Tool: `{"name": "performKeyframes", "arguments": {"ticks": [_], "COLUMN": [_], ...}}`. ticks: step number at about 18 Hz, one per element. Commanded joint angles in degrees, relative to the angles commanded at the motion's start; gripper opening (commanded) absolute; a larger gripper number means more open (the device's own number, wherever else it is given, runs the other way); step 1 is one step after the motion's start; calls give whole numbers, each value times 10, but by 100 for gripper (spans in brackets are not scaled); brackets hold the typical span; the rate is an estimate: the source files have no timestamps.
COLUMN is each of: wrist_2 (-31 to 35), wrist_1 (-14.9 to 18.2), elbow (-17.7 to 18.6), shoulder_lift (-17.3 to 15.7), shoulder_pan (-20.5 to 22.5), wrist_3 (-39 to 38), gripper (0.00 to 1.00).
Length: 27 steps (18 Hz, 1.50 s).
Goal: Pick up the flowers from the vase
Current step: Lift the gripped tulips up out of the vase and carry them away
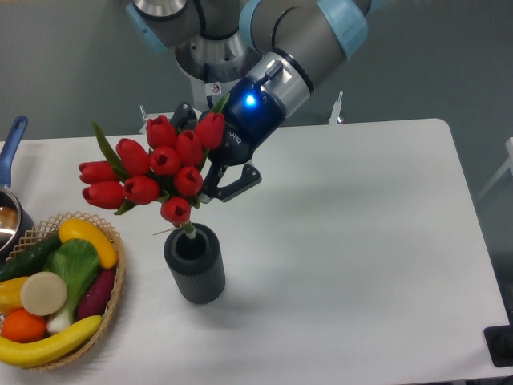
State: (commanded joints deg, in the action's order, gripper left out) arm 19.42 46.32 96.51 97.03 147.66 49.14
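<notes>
The claw [215,180] reaches in from the upper right, its black fingers [236,183] showing just right of the flowers [156,167]. It sits right against the bunch, with the red buds covering much of it, so I cannot tell whether it is clenched on the stems or loose around them. A blue light glows on the wrist above it. The flowers lean to the left, the buds spread wider than the vase [195,266] and hanging above and left of its mouth. The lowest bud sits just over the rim, and a short pale stem runs from it down into the opening. The vase stands upright on the white worktop [361,241]. Left of it, near the edge, a woven basket [119,277] holds fruit and vegetables. Beyond the basket, at the left border, part of a pot [10,204] with a blue handle shows.
</notes>
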Motion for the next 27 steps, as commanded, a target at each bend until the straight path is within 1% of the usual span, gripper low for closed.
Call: {"name": "performKeyframes", "arguments": {"ticks": [3,6,8,10,13,17,20,21,23,26,27], "wrist_2": [1,2,4,9,9,9,7,6,4,4,4], "wrist_1": [1,1,1,2,0,0,0,0,-2,-2,-3], "elbow": [-18,-20,-21,-18,-15,-21,-16,-16,-6,-4,4], "shoulder_lift": [1,1,0,1,1,9,13,20,22,22,22], "shoulder_pan": [1,5,17,41,100,147,169,177,195,198,200], "wrist_3": [-23,-25,-25,-23,-19,-5,27,34,42,43,44], "gripper": [57,56,56,56,56,56,56,56,56,56,56]}}
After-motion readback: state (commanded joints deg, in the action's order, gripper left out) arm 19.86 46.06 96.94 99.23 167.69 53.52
